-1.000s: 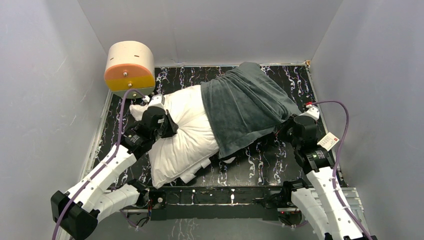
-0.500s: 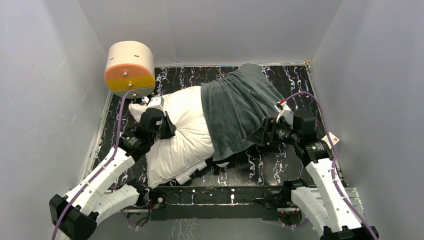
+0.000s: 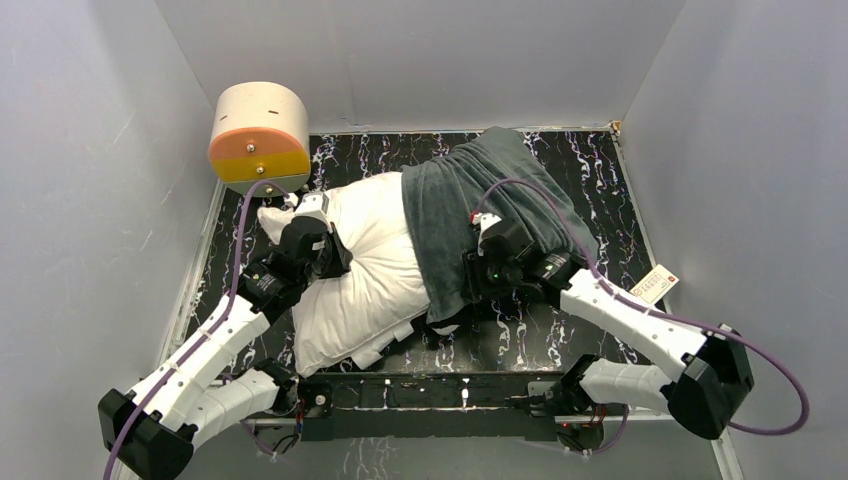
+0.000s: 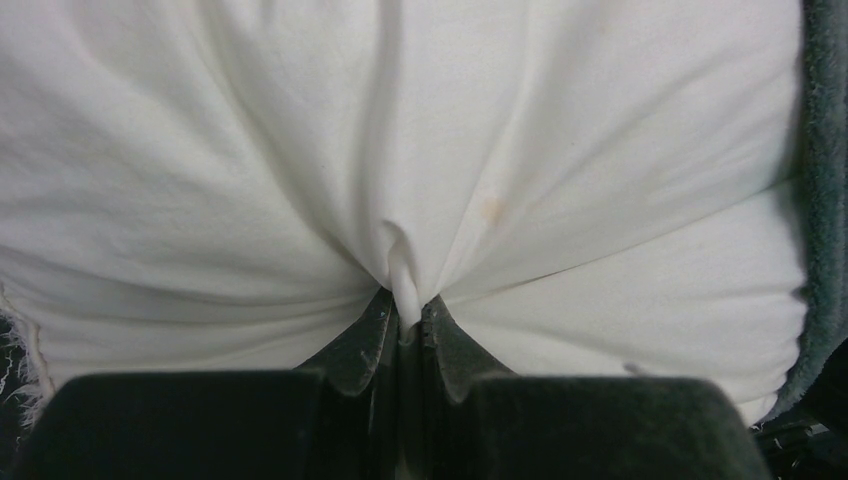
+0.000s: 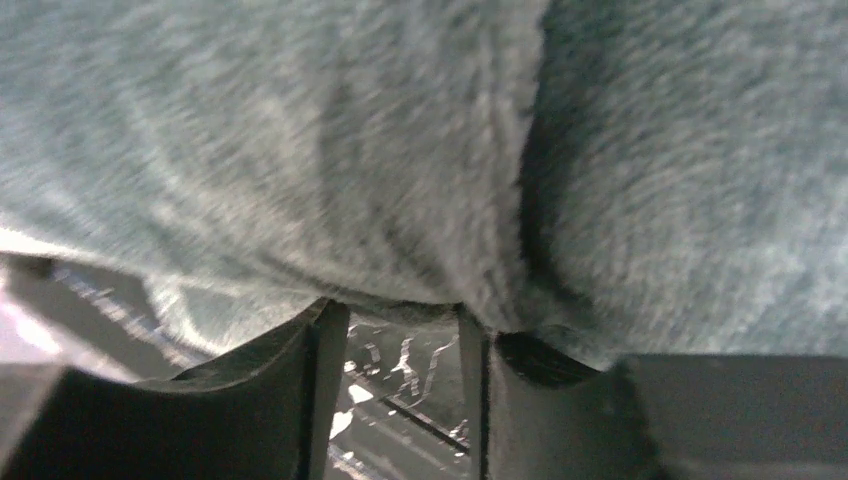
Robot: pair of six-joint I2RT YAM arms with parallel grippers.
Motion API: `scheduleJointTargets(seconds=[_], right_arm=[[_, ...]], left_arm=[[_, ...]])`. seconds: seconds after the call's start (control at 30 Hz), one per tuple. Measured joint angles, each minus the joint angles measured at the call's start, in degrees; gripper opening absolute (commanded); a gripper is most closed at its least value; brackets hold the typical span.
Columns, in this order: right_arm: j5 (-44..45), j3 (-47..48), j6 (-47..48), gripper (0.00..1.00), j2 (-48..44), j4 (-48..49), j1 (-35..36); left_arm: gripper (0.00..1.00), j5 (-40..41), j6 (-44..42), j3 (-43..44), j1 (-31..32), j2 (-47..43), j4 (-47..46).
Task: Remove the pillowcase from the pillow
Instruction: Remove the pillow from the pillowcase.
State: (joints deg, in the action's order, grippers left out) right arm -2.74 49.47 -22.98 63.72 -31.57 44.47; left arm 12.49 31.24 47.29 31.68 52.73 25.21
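I am seeing the grey-green plush pillowcase (image 5: 400,150) filling most of my view, its lower edge lying across the tips of the right gripper (image 5: 400,315). The jaws are standing apart, with the black marbled table (image 5: 400,385) showing between them.

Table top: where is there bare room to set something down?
Bare black marbled table shows at the far right, between the dark grey-green plush pillowcase and the right wall; in the far strip between the cream-and-orange cylinder and pillowcase; and at the near edge, right of the plump white pillow. The middle is crowded.
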Motion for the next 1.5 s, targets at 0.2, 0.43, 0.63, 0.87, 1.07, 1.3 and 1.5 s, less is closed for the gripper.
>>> scheduleJointTargets(seconds=[0.2, 0.43, 0.63, 0.87, 1.07, 1.3, 1.5], right_arm=[[16.9, 0.6, -2.8, 0.0, 2.1, -1.2, 5.0], [29.1, 1.0, -3.8, 0.0, -4.7, -3.8, 3.1], [24.2, 3.1, -4.2, 0.0, -5.3, -5.6, -15.8], [10.2, 3.3, -2.2, 0.29, -9.0, -5.8, -23.3], [-6.6, 3.4, 1.1, 0.55, -10.8, -5.5, -24.3], [2.1, 3.6, -2.8, 0.78, -4.5, -2.2, 1.2], [20.1, 7.9, -5.3, 0.72, 11.7, -7.1, 10.4]], left_arm=[[0.0, -0.3, -0.2, -0.3, 0.0, -0.2, -0.4], [0.0, 0.2, -0.1, -0.3, 0.0, 0.3, -1.1], [0.0, -0.5, 0.6, -0.2, 0.0, 1.2, -2.2], [0.0, -1.0, 0.6, -0.2, 0.0, 1.0, -2.0], [0.0, -1.0, -0.5, -0.5, 0.0, 0.0, -1.2], [0.0, -1.2, -1.0, -0.8, -0.1, 0.0, -1.4], [0.0, -1.2, -1.2, -0.8, -0.1, 0.4, -1.5]])
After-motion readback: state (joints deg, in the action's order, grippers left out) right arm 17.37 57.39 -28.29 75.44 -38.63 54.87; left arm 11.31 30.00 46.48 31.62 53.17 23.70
